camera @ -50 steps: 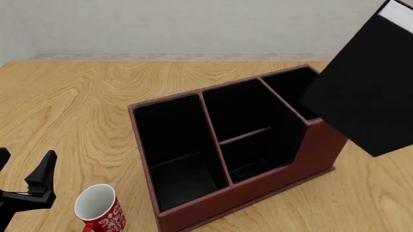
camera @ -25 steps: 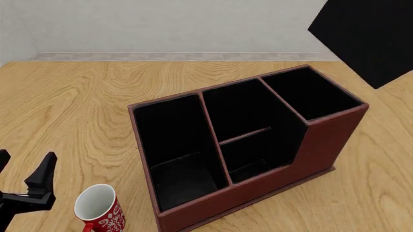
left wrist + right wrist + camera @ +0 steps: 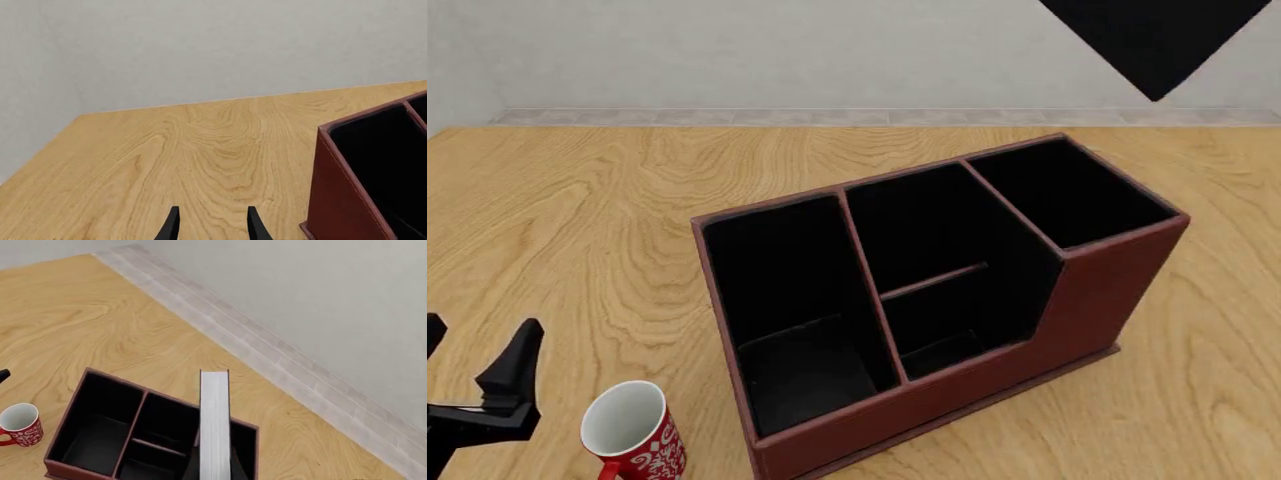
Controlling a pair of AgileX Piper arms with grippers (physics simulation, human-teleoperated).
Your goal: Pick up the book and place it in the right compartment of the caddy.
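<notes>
Red mug with white pattern, upright on the wooden table, near edge.

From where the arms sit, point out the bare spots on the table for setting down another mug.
Widest free patch: the table left of the caddy, back to the wall. A narrower strip of bare wood runs behind the caddy, and another to its right. Crowded: the near-left corner, where the red mug sits between the left pincer and the caddy's front.
</notes>
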